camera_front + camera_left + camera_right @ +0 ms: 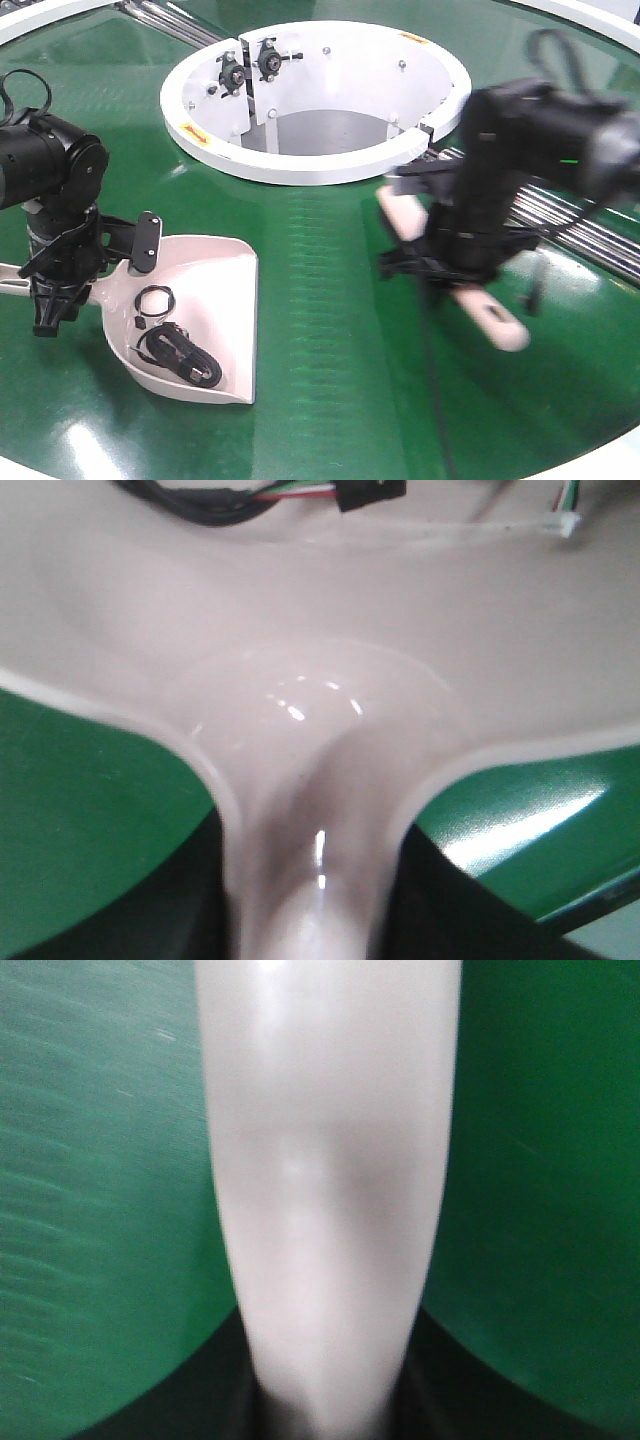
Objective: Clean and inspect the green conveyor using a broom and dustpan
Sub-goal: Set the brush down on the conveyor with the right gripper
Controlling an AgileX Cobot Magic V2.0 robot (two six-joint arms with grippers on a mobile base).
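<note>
Belt: the big shiny dark-green conveyor belt (330,340) lies all around the white ring-shaped opening (200,135). Silver metal rails (575,230) run off to the right of the ring.
Dustpan: the pale pinkish-beige plastic dustpan (215,285) sits on the belt below the ring, a little to its left. Its wide mouth faces right.
In the pan: curled black wires (180,355) lie at the end far from the ring.
Left jaws: shut tight on the dustpan's straight handle, left of the ring. The handle fills the gap between them.
Broom: the long pale pinkish-beige plastic broom (495,320) is below the ring on its right, slanting. It is blurry, and its bristles are hidden.
Right jaws: closed around the broom near its middle.
Dustpan feel: I think it is light, stiff and smooth, so a bit slippery. The handle is the best place to hold. Keep it level or the wires may slide out.
Broom feel: likely light and stiff too. The glossy handle could twist, so grip it firmly.
</note>
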